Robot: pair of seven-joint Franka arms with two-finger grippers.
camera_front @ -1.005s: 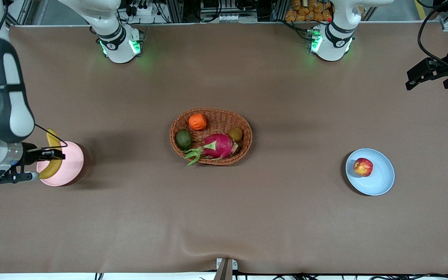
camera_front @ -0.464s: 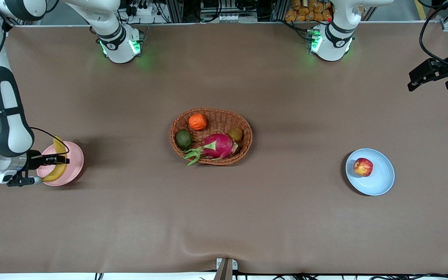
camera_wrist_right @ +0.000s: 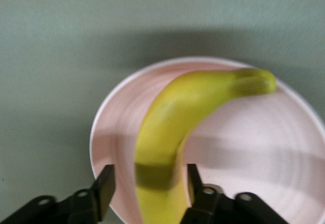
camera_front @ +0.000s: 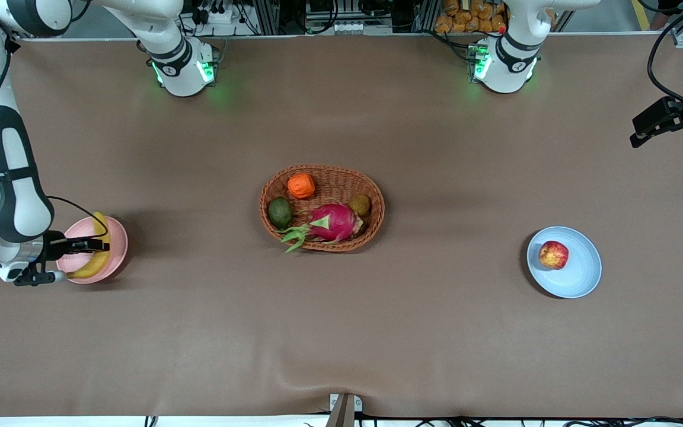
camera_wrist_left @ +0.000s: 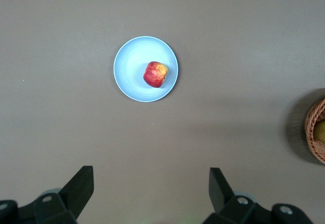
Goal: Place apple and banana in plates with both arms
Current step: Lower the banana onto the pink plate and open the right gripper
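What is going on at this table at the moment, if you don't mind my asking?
The right gripper is setting the banana into the pink plate, its fingers on either side of the fruit. The apple already sits in the blue plate. The left gripper waits open, high over its end of the table.

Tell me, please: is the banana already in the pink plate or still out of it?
In. The banana lies in the pink plate, and the right hand has its fingers apart on either side of it.
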